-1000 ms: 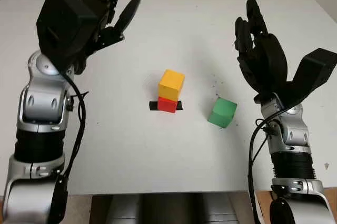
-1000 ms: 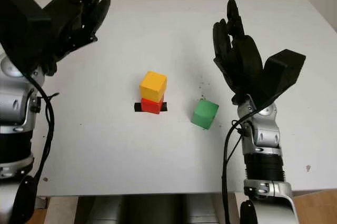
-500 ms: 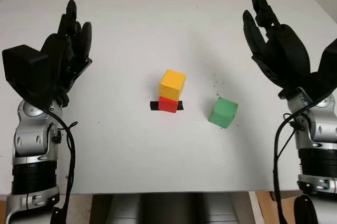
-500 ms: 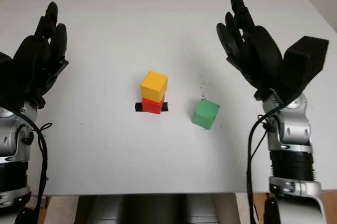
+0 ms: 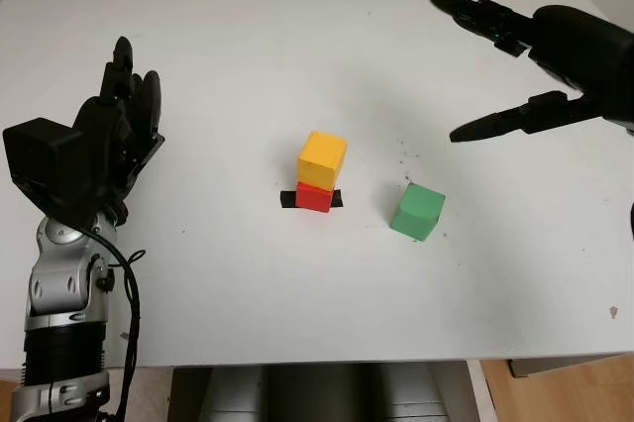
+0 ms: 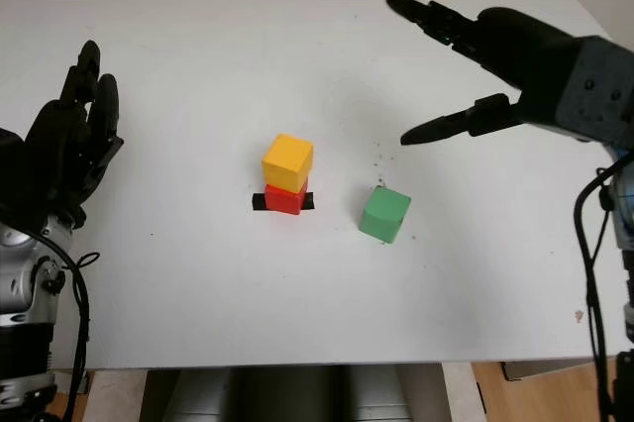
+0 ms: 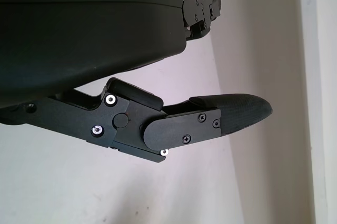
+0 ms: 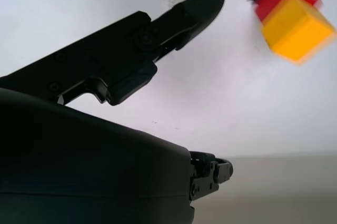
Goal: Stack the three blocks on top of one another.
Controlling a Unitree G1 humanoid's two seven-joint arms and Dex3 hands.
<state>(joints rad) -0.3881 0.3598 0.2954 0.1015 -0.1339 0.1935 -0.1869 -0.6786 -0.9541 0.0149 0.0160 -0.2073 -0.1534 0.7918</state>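
Blocks sit near the middle of the white table (image 5: pixel 248 323): a yellow block (image 5: pixel 323 157) stands on top of a red block (image 5: pixel 315 197), turned slightly askew on it, and the red one rests on a short strip of black tape (image 5: pixel 288 199). The green block (image 5: pixel 417 211) lies alone on the table just to the right of the pair, not touching them. The right hand (image 5: pixel 525 70) hangs open in the air over the far right part of the table, beyond the green block, its fingers (image 5: pixel 495 126) spread wide with nothing between them. The left hand (image 5: pixel 104 140) is open at the left side, well apart from the blocks, fingers straight, pointing to the far edge and holding nothing.
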